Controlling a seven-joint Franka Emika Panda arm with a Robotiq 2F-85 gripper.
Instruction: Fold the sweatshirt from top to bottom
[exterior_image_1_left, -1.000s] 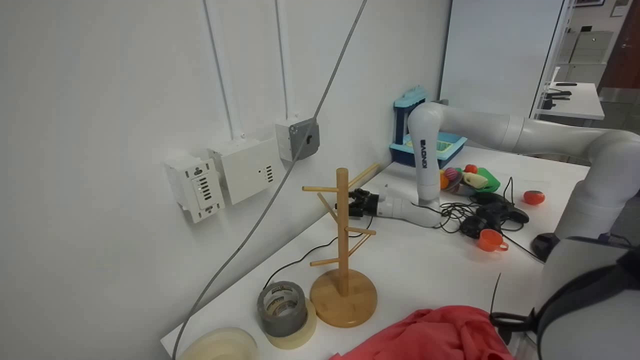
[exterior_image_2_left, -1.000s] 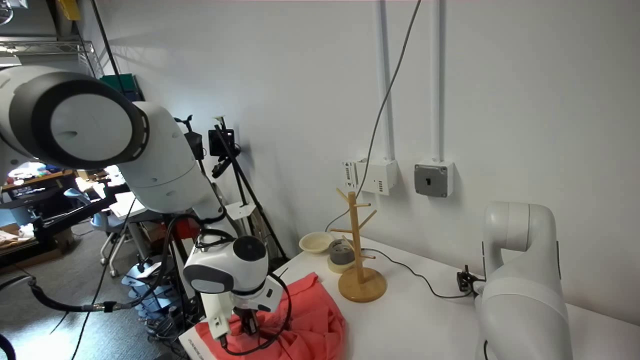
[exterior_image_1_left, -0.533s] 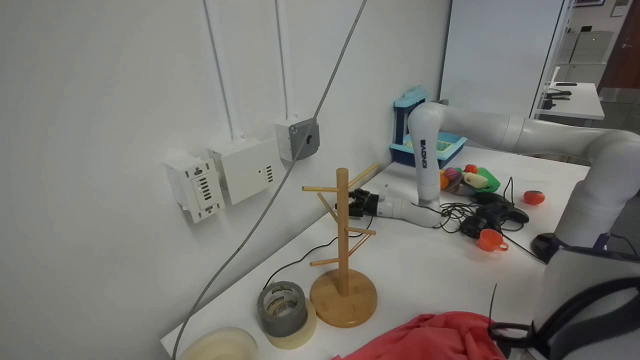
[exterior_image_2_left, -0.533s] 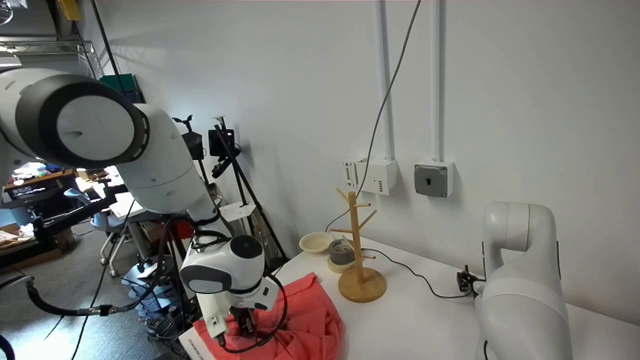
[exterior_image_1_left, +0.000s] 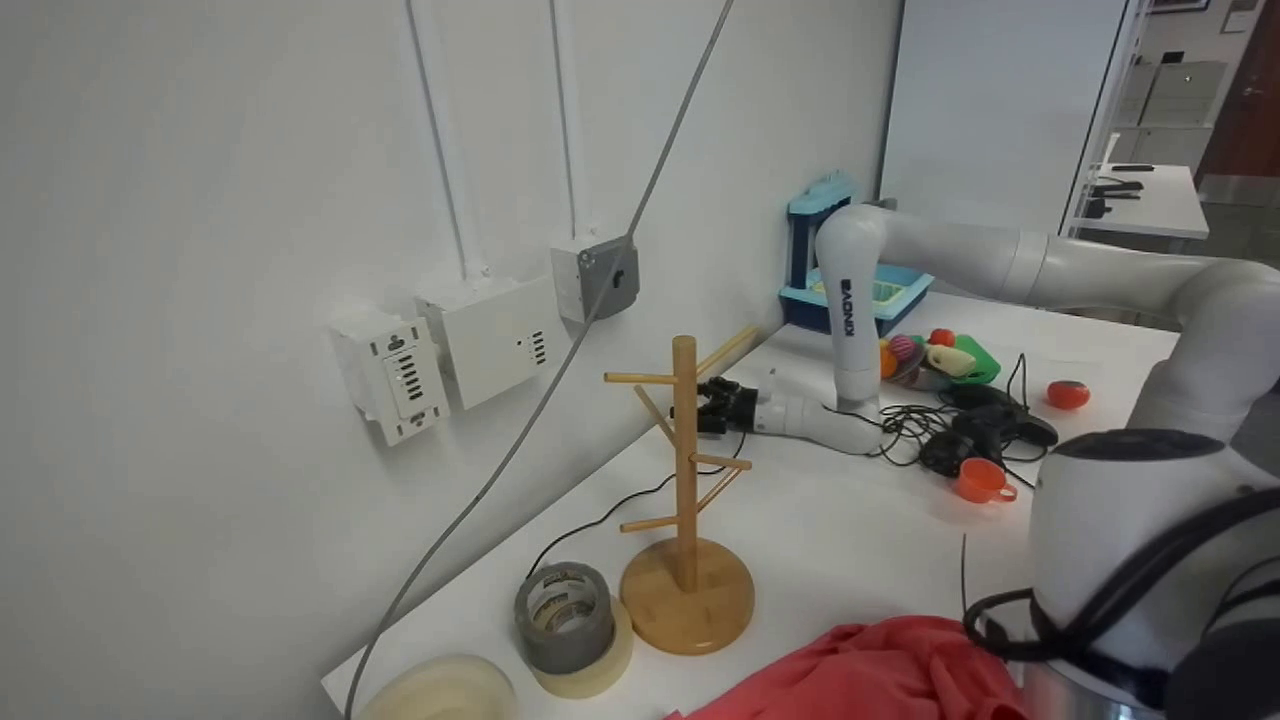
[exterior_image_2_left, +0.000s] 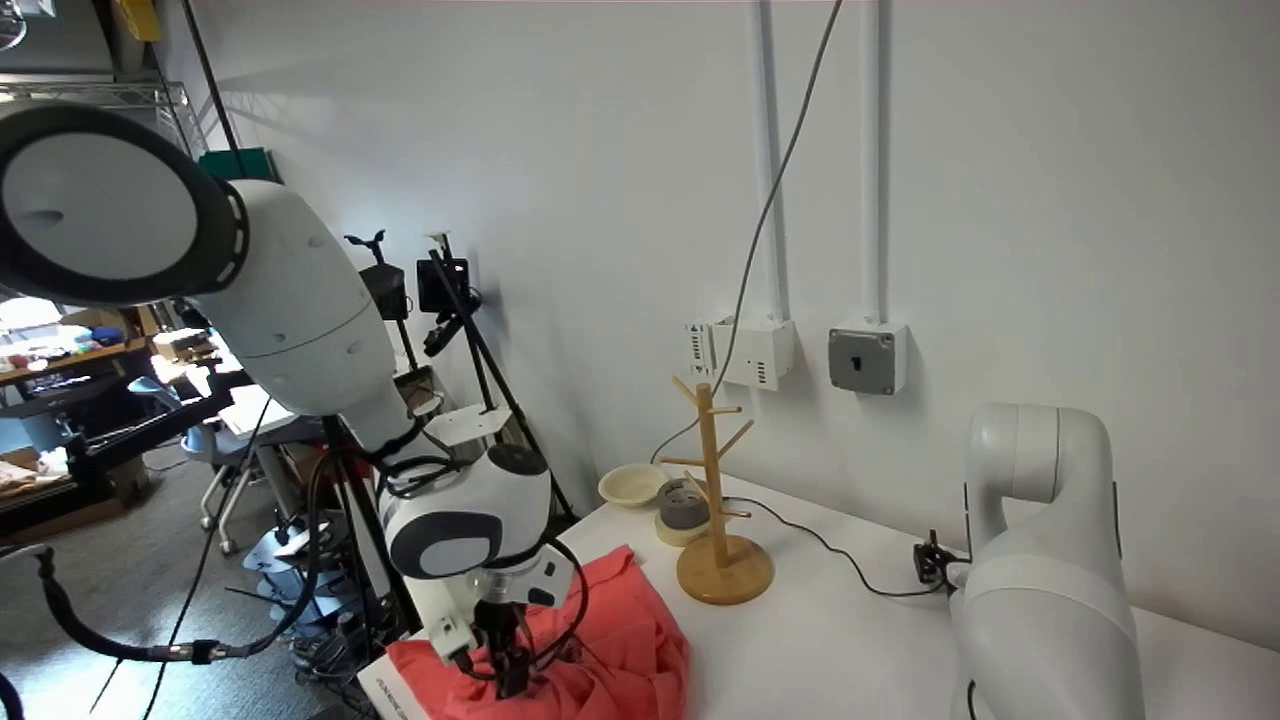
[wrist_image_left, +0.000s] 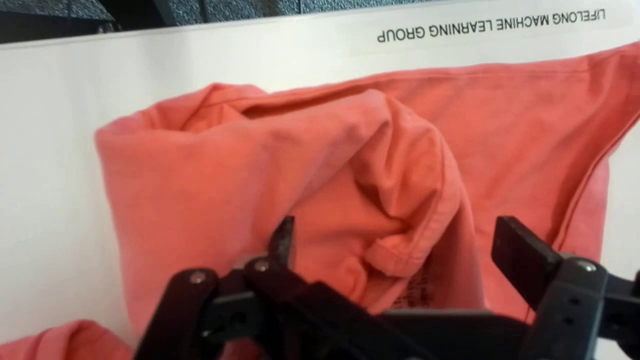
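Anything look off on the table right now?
Yes, the sweatshirt: under the open end effector in the wrist view, its folded part is twisted and bunched rather than lying flat. In an exterior view, black cables lie tangled. No spill or damage stands out.

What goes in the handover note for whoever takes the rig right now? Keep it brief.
Gripper: open, holding nothing, over the sweatshirt; contact with it unclear.
Where: sweatshirt on the white table, rumpled, a bit of dark print showing.
Done: part of the fabric lies doubled over on itself.
Left: the fold looks bunched and uneven, so it likely needs finishing and smoothing. Can't tell which end is the top.
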